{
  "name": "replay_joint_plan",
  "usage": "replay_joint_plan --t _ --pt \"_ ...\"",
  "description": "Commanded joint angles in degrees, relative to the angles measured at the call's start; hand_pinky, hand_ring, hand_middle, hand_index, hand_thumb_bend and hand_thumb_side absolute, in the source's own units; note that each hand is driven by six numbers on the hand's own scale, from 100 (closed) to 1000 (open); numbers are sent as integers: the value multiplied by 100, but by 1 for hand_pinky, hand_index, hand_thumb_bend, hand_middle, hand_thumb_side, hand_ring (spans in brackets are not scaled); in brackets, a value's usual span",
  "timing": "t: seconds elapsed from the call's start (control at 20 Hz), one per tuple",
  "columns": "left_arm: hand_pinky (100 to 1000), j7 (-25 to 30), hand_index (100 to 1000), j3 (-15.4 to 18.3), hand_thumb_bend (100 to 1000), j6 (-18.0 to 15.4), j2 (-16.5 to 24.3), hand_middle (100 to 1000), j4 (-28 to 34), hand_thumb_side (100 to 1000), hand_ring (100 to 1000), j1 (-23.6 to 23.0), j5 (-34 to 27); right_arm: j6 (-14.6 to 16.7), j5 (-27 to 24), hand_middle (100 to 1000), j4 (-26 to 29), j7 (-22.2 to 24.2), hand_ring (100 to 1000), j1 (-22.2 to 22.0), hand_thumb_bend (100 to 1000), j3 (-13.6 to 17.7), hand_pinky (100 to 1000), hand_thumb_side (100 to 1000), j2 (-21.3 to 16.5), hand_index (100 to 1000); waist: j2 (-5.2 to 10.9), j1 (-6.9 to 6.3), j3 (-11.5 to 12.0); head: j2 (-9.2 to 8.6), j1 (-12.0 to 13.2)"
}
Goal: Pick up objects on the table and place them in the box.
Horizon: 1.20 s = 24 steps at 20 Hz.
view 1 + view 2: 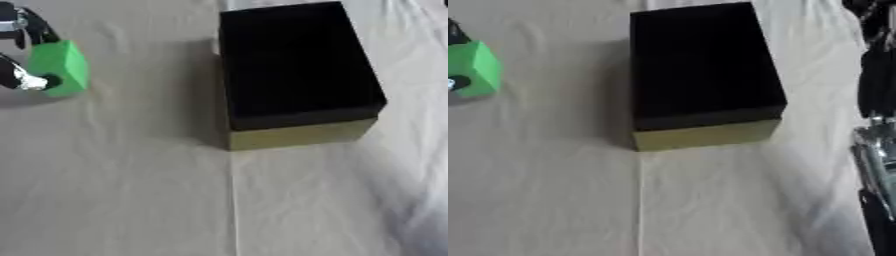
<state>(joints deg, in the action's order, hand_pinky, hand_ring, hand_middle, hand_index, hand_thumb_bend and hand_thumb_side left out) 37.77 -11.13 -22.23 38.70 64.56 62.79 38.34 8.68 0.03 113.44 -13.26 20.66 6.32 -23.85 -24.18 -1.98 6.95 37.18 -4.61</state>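
Green block (59, 66), boxy, matte | left hand (19, 50) clasping it | box (297, 75) rectangular

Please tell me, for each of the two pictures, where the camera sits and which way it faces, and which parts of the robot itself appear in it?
Left eye view: in the robot's head, looking down at the cloth-covered table; the left robot hand shows at the upper left edge, fingers around the green block.
Right eye view: same head, same downward look, shifted slightly; the right arm runs along the right edge.
Shared: the black box, green block and table.
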Motion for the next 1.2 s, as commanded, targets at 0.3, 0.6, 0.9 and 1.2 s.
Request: replay_joint_plan --t 0.3,0.6,0.9,1.2 --pt "568 -101 669 4 213 58 -735 593 563 427 621 649 -376 15 -113 848 115 -13 828 51 100 38 879 1000 -52 836 244 -20 -29 79 70" --pt "568 -126 667 -118 195 22 -1265 588 792 433 620 1062 -373 23 -205 848 115 15 828 121 100 31 879 1000 -37 836 299 -65 -102 118 178" --pt "551 -443 646 -107 146 60 -1884 568 1009 433 602 1221 -276 25 -264 849 115 -31 829 206 100 70 878 1000 51 836 318 -50 -251 51 298" --pt "549 -844 649 -117 135 265 -2683 571 1004 437 600 1173 499 -6 -427 859 115 -712 835 283 114 262 880 1000 217 843 305 6 -439 -22 498"
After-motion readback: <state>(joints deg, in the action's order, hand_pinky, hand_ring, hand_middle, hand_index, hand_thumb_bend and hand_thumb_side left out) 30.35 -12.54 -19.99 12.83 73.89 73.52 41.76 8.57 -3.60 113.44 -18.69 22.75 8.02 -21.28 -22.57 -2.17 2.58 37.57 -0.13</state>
